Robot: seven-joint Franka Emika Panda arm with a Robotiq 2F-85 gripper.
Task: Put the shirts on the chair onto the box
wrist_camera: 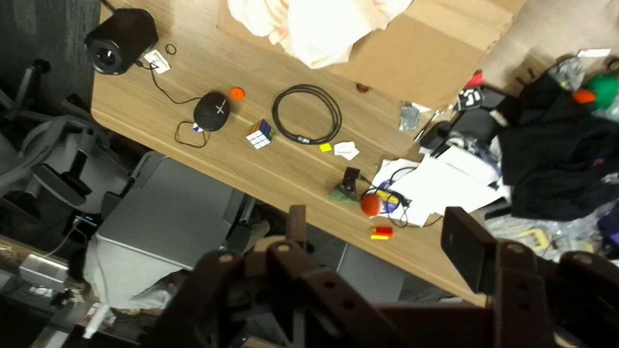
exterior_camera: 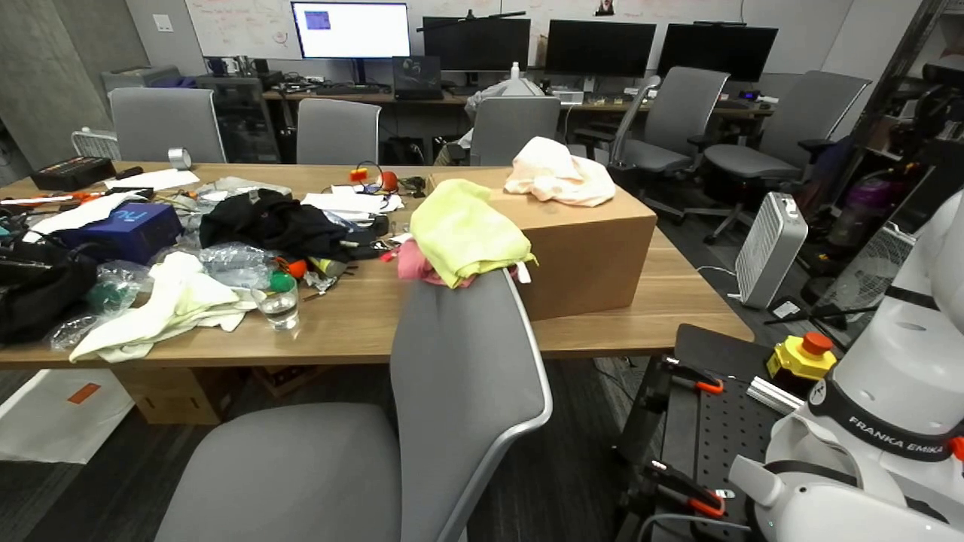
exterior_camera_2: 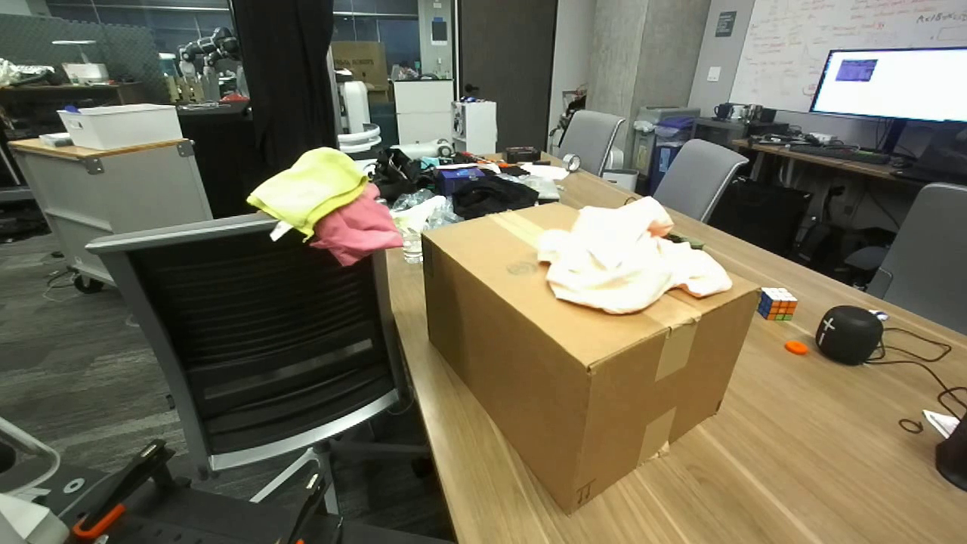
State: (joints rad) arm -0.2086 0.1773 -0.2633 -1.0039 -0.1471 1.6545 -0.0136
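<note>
Shirts [exterior_camera: 471, 233], 1 on taped box [exterior_camera_2: 506, 340], 2 on chair [exterior_camera: 474, 354], glass [exterior_camera: 279, 310] (part-filled)

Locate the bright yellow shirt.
In both exterior views, the bright yellow shirt lies over the pink shirt atop the chair back, left of the peach shirt.

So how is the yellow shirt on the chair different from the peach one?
Colour: the yellow shirt is bright and lime-tinged; the peach shirt is far paler.
Place: the yellow shirt is draped over the top of the chair; the peach shirt lies on the box.
Company: the yellow shirt partly overlaps the pink shirt; the peach shirt has no other shirt against it.
Both are rumpled cloth.
</note>
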